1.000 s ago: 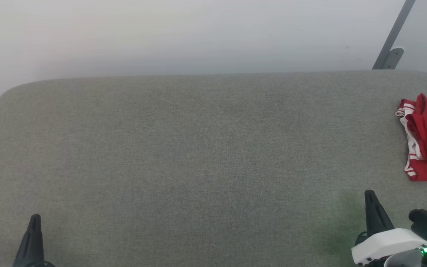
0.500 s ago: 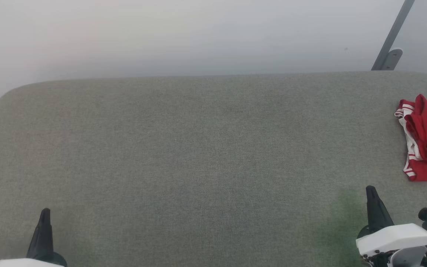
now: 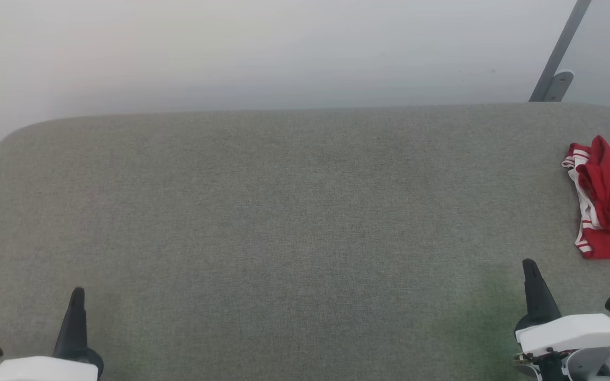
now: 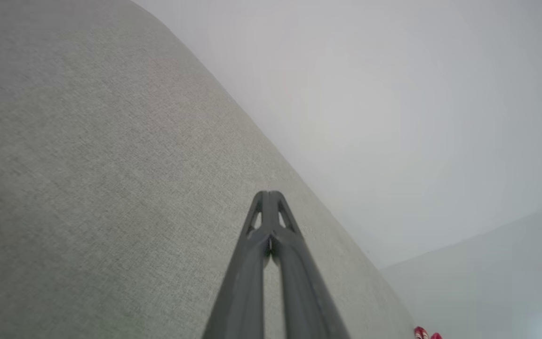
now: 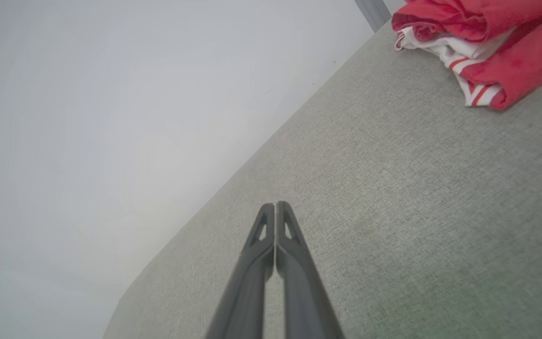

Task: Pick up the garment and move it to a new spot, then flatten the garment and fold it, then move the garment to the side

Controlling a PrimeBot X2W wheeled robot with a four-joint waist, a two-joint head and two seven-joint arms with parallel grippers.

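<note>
1. The garment [image 3: 609,203] is lying bunched and roughly folded at the far right of the grey fabric surface [image 3: 284,211], running off the right edge of the head view. Red cloth is sitting on top, and white cloth with red stripes is showing along its left side.
2. The left gripper [image 3: 77,292] is sitting at the lower left of the head view, fingers pointing up the view. The left wrist view is showing its two fingers pressing together at the tip, nothing between them, bare fabric below.
3. The right gripper [image 3: 528,263] is sitting at the lower right. Its fingers are meeting tip to tip in the right wrist view and are holding nothing.
4. Both grippers' tips are hanging well above the fabric, not touching it.
5. The right gripper is pointing near the garment but is apart from it. The garment is lying ahead and to the right of the tip, with bare fabric between them.
6. The left gripper is sitting well apart from the garment, across the surface. A sliver of red is peeking in at the bottom right of the left wrist view.
7. A green tint [image 3: 487,312] is falling on the fabric just left of the right gripper's white housing [image 3: 570,330].
8. A plain pale wall [image 3: 284,47] is running behind the surface. A grey metal strut [image 3: 562,47] is leaning at the upper right.
</note>
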